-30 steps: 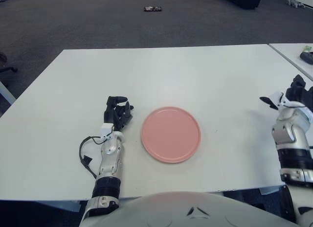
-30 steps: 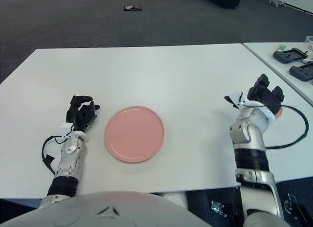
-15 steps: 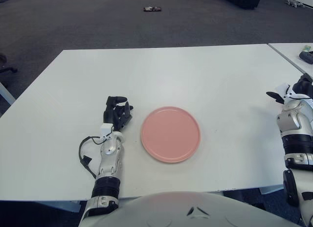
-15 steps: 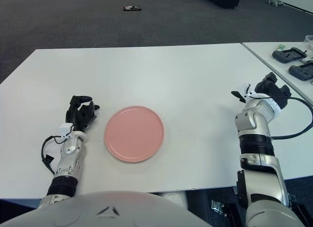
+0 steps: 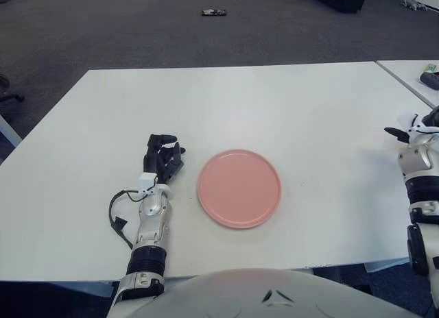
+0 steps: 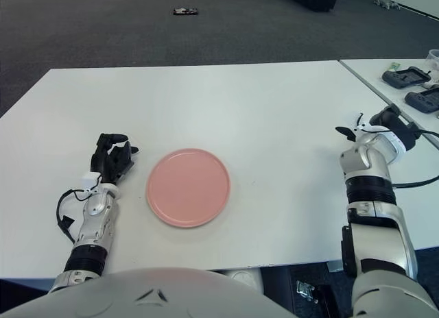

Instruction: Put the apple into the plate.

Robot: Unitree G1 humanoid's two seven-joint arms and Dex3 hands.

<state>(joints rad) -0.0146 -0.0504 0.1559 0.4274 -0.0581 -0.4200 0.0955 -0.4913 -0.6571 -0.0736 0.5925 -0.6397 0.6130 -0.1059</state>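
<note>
One white bench (image 6: 226, 99) carries an empty pink plate (image 6: 188, 187) near its front middle; no apple shows anywhere, so its look cannot be judged. The left hand (image 6: 113, 157) sits at the plate's nine o'clock, fingers loosely apart, holding nothing. The right hand (image 6: 391, 123) is far out at three o'clock, whether its fingers are closed I cannot tell. Fetching the apple seems the step; the next move calls for finding it

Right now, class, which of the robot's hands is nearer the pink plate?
Left. The left hand shows just beside the plate, off its left edge. The right hand is far off to the plate's right, at the table's right edge.
</note>
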